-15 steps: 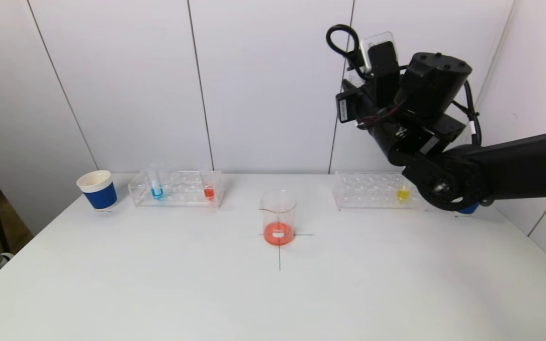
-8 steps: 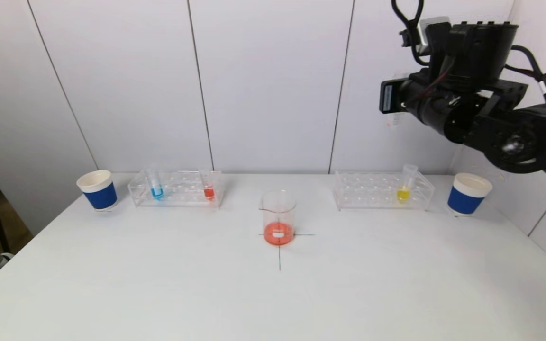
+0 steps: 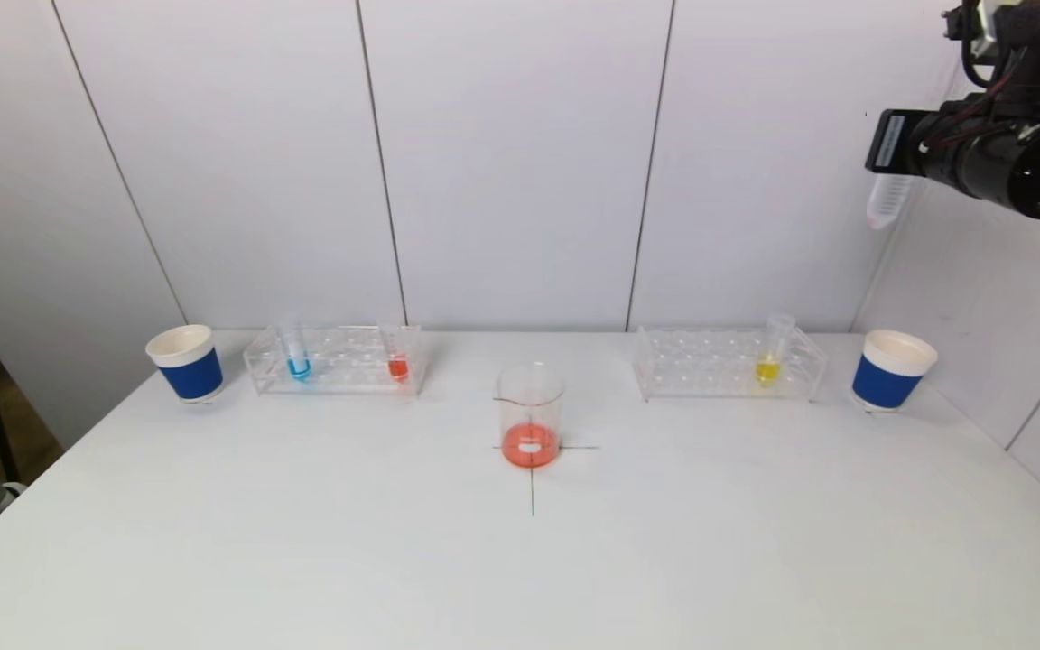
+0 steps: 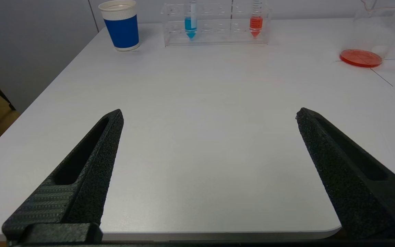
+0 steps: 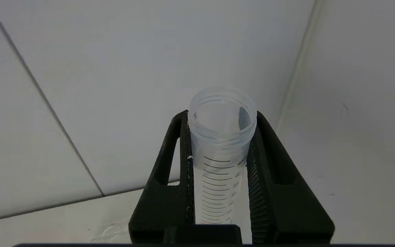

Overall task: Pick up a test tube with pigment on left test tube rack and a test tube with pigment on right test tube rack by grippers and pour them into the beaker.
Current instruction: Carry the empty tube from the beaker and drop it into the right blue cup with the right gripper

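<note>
1. High at the right edge of the head view, near the wall: right gripper point(image 5: 222, 164) pinching an empty, clear graduated test tube point(image 5: 222, 137), fingers pressed against both of its sides; tube's tapered tip point(image 3: 883, 203) pointing down, well above the worktop point(image 3: 520, 560).
2. Low over the near-left part of the worktop: left gripper point(image 4: 209, 137) spread wide, holding nothing, aimed toward the left rack.
3. Centre of the worktop, on a drawn cross: beaker point(image 3: 531, 415), upright, with a shallow layer of orange-red liquid at the bottom.
4. Back right: right test tube rack point(image 3: 728, 366) with one tube of yellow pigment point(image 3: 768, 366) standing in it; just beyond, a blue paper cup point(image 3: 890, 370).
5. Back left: left test tube rack point(image 3: 339, 361) with a blue-pigment tube point(image 3: 297, 357) and a red-pigment tube point(image 3: 398, 361), both upright; beside it a second blue cup point(image 3: 186, 361).
6. Progress, judged from the layout: right-side pour apparently done, given the drained tube and coloured beaker; emptied tube not yet put down, probably bound for the cup or rack on the right.
7. Left to do: left-side tube untouched, so picking one from the left rack and pouring it into the beaker.
</note>
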